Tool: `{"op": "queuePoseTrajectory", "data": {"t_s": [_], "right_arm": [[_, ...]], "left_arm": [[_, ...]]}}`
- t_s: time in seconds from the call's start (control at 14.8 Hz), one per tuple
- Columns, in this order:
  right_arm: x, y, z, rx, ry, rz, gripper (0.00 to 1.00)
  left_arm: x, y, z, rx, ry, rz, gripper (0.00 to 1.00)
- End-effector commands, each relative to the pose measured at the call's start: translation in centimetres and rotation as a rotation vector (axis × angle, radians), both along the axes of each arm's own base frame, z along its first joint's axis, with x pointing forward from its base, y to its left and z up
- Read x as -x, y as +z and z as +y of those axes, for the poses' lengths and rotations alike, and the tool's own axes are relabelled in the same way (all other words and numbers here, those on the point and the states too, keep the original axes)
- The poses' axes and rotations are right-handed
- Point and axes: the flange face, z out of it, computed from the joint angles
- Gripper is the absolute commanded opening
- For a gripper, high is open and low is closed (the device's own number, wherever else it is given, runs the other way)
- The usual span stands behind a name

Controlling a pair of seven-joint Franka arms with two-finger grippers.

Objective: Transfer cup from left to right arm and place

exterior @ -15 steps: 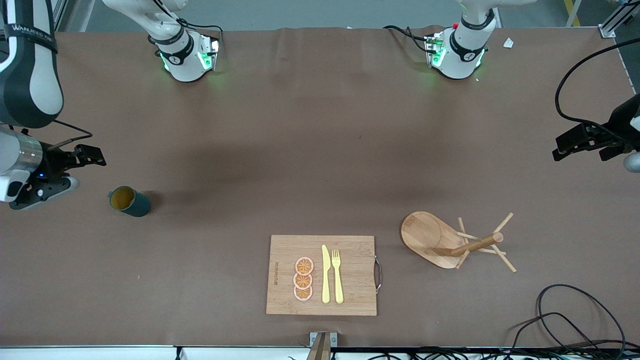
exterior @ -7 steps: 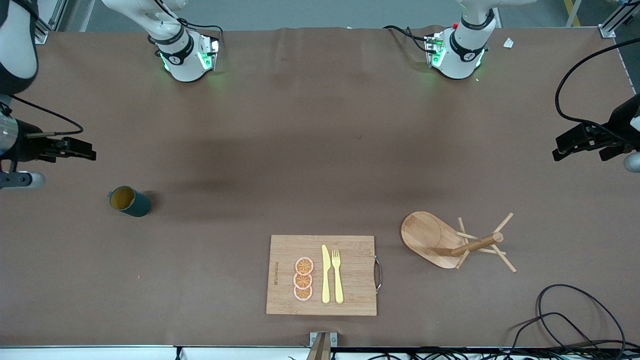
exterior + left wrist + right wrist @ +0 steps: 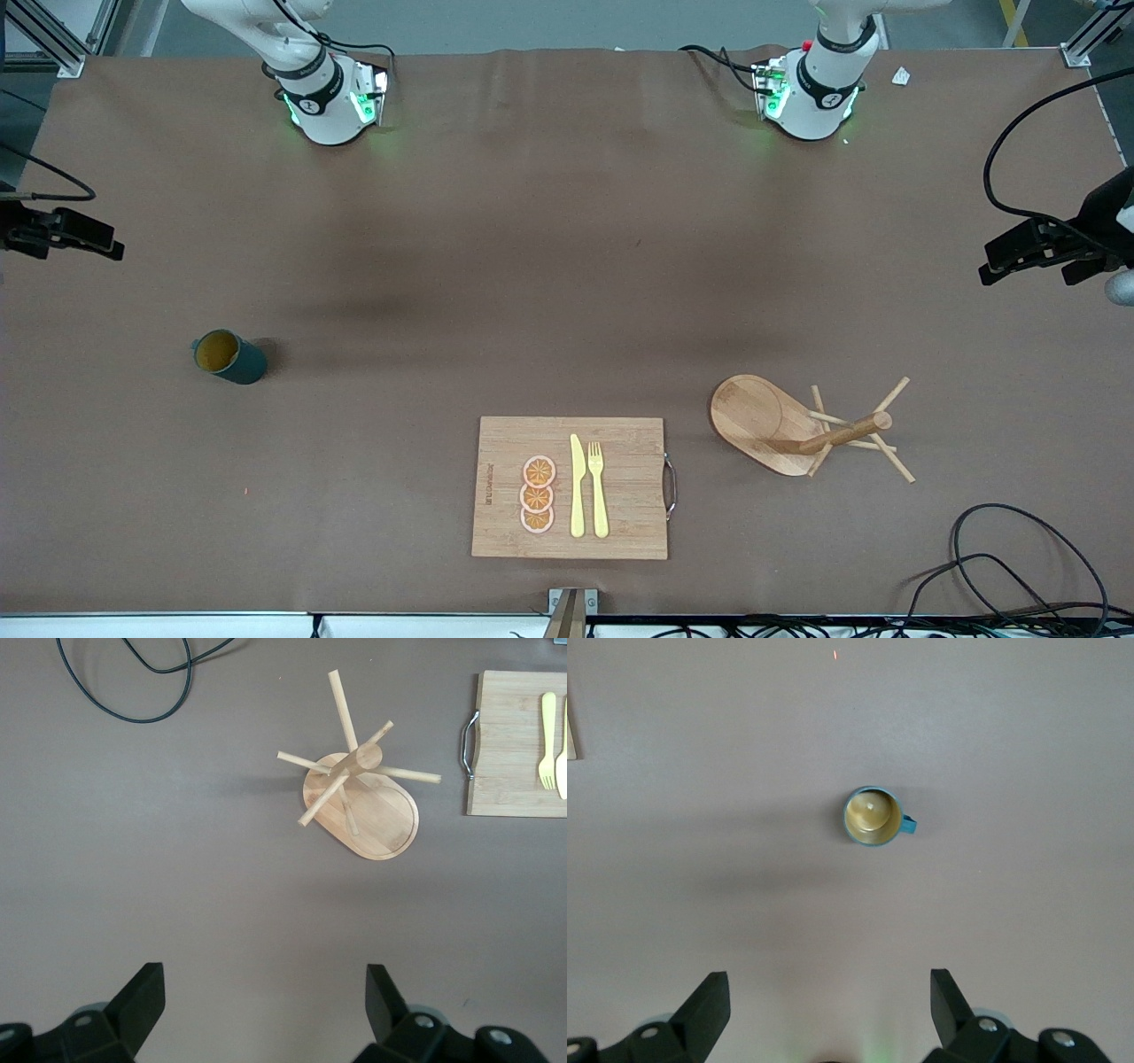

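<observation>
The small dark teal ribbed cup (image 3: 229,356) with its mustard-yellow inside stands upright and empty on the brown table (image 3: 567,266), toward the right arm's end. The right gripper (image 3: 828,1014) hangs above it, fingers apart, holding nothing. The left gripper (image 3: 264,1010), also spread, hangs over bare table near the wooden mug tree (image 3: 802,427).

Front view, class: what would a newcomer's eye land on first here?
Probably the wooden board at the table's near edge, carrying orange slices, a yellow knife and fork. Beside it, toward the left arm's end, stands a wooden mug tree. The cup sits alone toward the right arm's end.
</observation>
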Motion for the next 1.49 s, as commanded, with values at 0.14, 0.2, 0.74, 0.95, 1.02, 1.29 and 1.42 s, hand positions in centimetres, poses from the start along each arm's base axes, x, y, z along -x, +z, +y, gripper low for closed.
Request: {"op": "queuePoseTrajectory", "data": {"t_s": [0.14,0.2,0.74,0.95,1.02,1.29,1.42], "right_arm": [[3.7,1.9,0.3,0.004,-0.047,-0.008,1.0],[4.4,1.9,0.3,0.001,-0.091,0.005,1.0],[4.8,1.7,1.9,-0.01,-0.059,-0.009,1.0],[4.8,1.7,2.1,-0.01,-0.054,-0.008,1.0],[4.8,1.7,2.4,-0.01,-0.048,-0.008,1.0],[4.8,1.7,2.1,-0.011,-0.054,-0.009,1.0],[4.7,1.7,2.2,-0.01,-0.053,-0.012,1.0]], "left_arm": [[0.7,0.5,0.2,-0.017,-0.02,-0.006,1.0],[0.7,0.5,0.2,-0.017,-0.02,-0.006,1.0],[0.7,0.5,0.3,-0.017,-0.018,-0.006,1.0],[0.7,0.5,0.3,-0.017,-0.018,-0.006,1.0],[0.7,0.5,0.3,-0.017,-0.018,-0.006,1.0],[0.7,0.5,0.3,-0.015,-0.018,-0.006,1.0],[0.7,0.5,0.3,-0.017,-0.018,-0.006,1.0]]}}
